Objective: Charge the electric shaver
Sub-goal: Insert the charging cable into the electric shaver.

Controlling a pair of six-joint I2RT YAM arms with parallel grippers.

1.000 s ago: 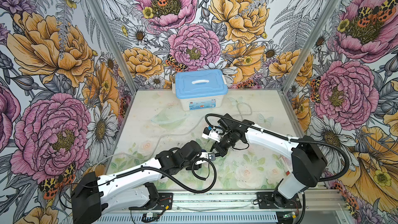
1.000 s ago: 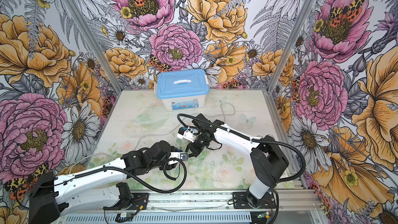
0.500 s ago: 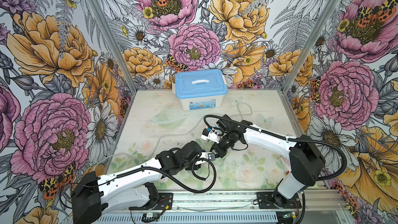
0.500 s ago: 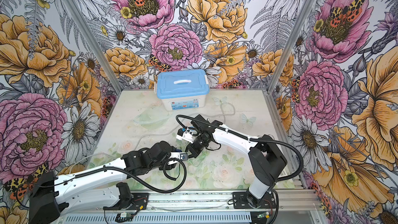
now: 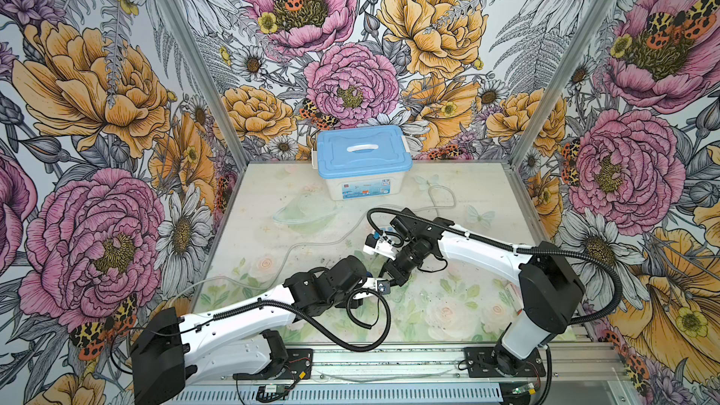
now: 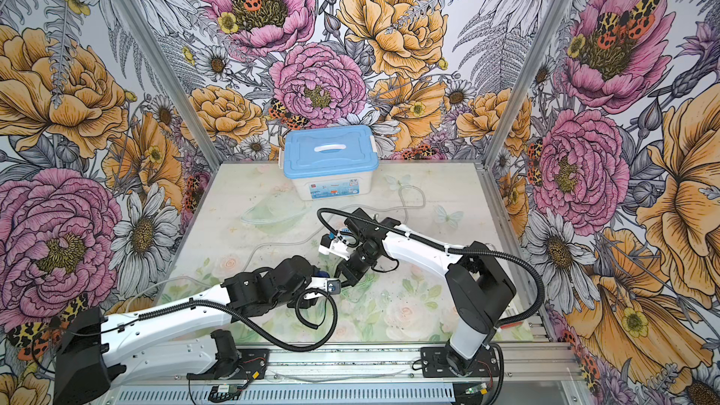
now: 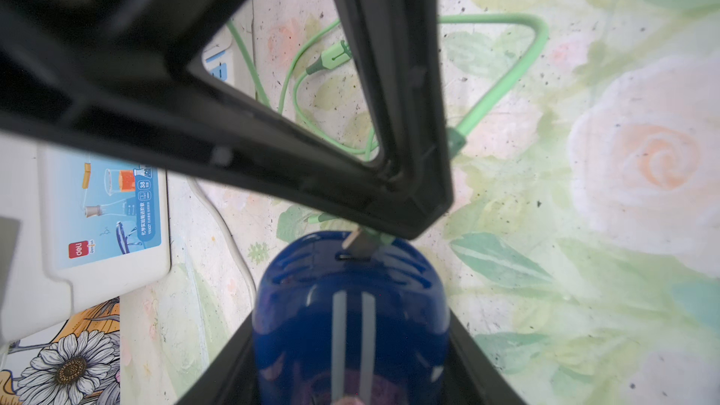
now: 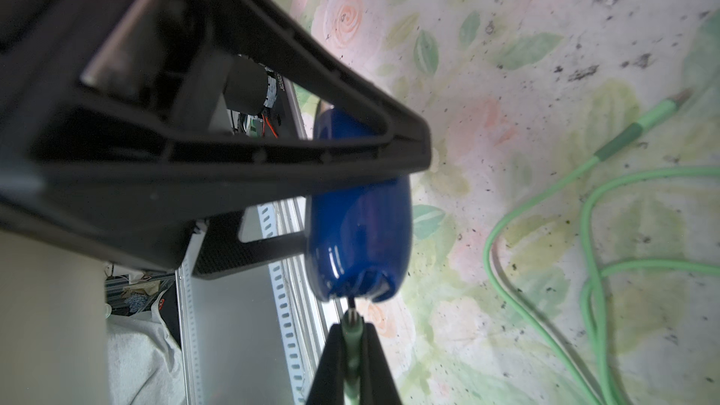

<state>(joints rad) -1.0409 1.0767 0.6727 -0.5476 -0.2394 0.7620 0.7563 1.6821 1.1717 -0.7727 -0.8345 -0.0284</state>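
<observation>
The electric shaver (image 7: 350, 305) is glossy dark blue, and my left gripper (image 7: 350, 368) is shut on its body, holding it above the table. In the right wrist view the shaver (image 8: 358, 227) sits between the left fingers (image 8: 272, 165). My right gripper (image 8: 352, 340) is shut on the green plug (image 8: 352, 327) of a green cable (image 8: 545, 196). The plug's metal tip (image 7: 360, 243) meets the slot in the shaver's end; how deep it sits I cannot tell. In both top views the two grippers (image 5: 383, 282) (image 6: 337, 280) meet at mid-table.
A white box with a blue lid (image 5: 364, 150) stands at the back wall. A white power strip with blue sockets (image 7: 222, 60) lies under the right arm. A pale cord (image 5: 311, 245) trails to the left. The green cable's other connector (image 8: 643, 122) lies loose on the table.
The right gripper has edged a little towards the shaver with the plug. The left arm has stayed where it was.
</observation>
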